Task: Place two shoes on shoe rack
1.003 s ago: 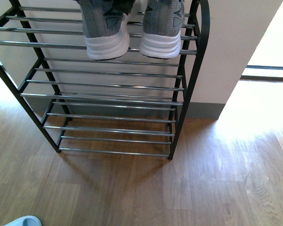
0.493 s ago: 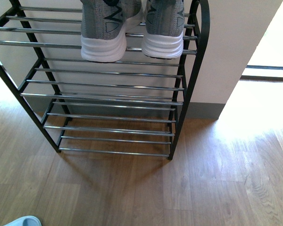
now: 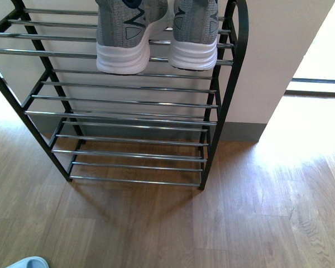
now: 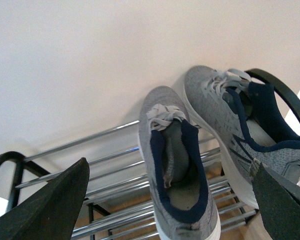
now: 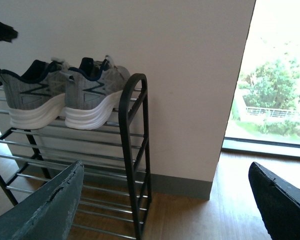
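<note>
Two grey knit sneakers with white soles and navy collars stand side by side on the top tier of the shoe rack (image 3: 128, 103), heels toward me: the left sneaker (image 3: 123, 39) and the right sneaker (image 3: 194, 33). My left gripper (image 4: 170, 167) is open and empty just above the left sneaker (image 4: 175, 165), with the other sneaker (image 4: 240, 125) beside it. My right gripper (image 5: 166, 169) is open and empty, off to the rack's right side, apart from both sneakers (image 5: 65, 97). Neither gripper shows in the front view. One pale blue slide (image 3: 28, 262) lies on the floor at the near left edge.
The rack (image 5: 132, 150) stands against a white wall with a grey skirting board (image 3: 240, 131). Wooden floor (image 3: 212, 223) lies in front. A bright glass door or window (image 5: 275, 90) is to the right of the wall.
The two sneakers have shifted slightly on the top tier, the left one turning straighter. A dark shape over them two seconds ago no longer shows in the front view.
</note>
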Tool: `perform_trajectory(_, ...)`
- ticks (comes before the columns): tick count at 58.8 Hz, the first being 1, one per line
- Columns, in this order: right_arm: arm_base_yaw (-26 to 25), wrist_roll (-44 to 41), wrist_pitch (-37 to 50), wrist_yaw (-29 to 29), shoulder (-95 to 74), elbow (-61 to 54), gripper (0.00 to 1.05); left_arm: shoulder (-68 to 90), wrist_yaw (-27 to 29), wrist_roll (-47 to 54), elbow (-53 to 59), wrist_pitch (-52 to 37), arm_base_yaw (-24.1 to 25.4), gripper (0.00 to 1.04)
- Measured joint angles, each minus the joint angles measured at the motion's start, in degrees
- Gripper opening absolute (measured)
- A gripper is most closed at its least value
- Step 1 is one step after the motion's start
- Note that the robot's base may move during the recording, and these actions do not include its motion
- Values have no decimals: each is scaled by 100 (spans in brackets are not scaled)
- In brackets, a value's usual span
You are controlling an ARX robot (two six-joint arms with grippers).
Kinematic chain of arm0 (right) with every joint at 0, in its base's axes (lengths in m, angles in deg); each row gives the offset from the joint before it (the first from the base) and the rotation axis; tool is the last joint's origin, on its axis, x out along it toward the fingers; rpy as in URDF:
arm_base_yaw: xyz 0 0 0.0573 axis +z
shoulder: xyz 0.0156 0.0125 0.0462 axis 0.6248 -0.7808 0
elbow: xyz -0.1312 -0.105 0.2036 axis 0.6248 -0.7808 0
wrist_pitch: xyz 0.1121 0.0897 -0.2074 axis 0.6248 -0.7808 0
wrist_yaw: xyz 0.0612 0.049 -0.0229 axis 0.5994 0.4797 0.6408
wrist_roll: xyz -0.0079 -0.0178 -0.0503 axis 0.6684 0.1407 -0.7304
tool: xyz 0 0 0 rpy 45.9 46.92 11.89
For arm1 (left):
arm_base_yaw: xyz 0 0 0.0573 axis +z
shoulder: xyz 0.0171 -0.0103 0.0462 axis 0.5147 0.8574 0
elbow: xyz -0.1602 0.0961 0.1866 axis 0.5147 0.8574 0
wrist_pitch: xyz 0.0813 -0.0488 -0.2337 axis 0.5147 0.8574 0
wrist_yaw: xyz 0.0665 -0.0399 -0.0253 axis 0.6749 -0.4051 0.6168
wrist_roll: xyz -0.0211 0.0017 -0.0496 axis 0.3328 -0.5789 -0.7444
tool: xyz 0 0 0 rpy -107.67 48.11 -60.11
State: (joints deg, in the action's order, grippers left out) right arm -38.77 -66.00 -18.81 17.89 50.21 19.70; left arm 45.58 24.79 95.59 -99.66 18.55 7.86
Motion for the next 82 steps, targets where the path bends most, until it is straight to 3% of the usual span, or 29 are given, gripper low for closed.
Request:
perform_trajectory(17, 0, 0, 0, 0, 0, 0, 96, -2262, 612, -516, 2002, -610, 44, 95)
perform_trajectory(27, 0, 0, 0, 0, 0, 0, 96, -3910, 944, -1163, 3456, -584, 610, 95)
perform_trajectory(37, 0, 0, 0, 0, 0, 0, 96, -4590, 1073, -1950, 4400, -835, 1132, 95)
perform_trajectory(47, 0, 0, 0, 0, 0, 0, 96, -4610, 990, -2100, 4503, -892, 1209, 95)
perform_trajectory(54, 0, 2, 0, 0, -2, 0, 96, -4813, 254, -1467, 4911, -1709, 1436, 74)
perform_trajectory(61, 0, 0, 0, 0, 0, 0, 96, -5263, 26, -1187, 5353, -1703, 1674, 43)
perform_trajectory(73, 0, 0, 0, -2, 0, 0, 96, -5807, -531, -1119, 5674, -1482, 2243, 7)
perform_trajectory(76, 0, 0, 0, 0, 0, 0, 96, -5967, -546, -1104, 5742, -1405, 2286, 1)
perform_trajectory(82, 0, 0, 0, 0, 0, 0, 96, -6216, -584, -1106, 5858, -1259, 2286, 1)
